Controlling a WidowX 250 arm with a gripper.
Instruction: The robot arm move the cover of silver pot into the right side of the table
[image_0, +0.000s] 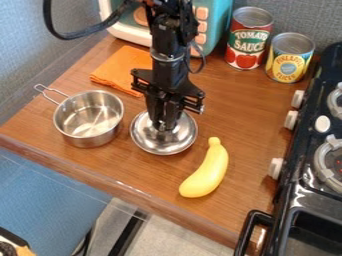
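1. Black tool (162, 125), silver lid (167, 145) directly under it.
2. Silver pot (87, 140) beside the tool.
3. Orange cloth (121, 70) and yellow banana (207, 172) near the tool.
4. Brown, wood-grained desk (130, 165) beneath the tool.
5. Farther from the tool: red, green and white can (247, 42); yellow-and-blue can (290, 60); black stove (302, 192), whitish knobs (276, 168).

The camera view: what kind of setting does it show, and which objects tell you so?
Probably a toy kitchen set up for robot work: a black stove, a silver pot and a yellow banana by it.

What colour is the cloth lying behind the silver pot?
Orange, plain to see in the camera view.
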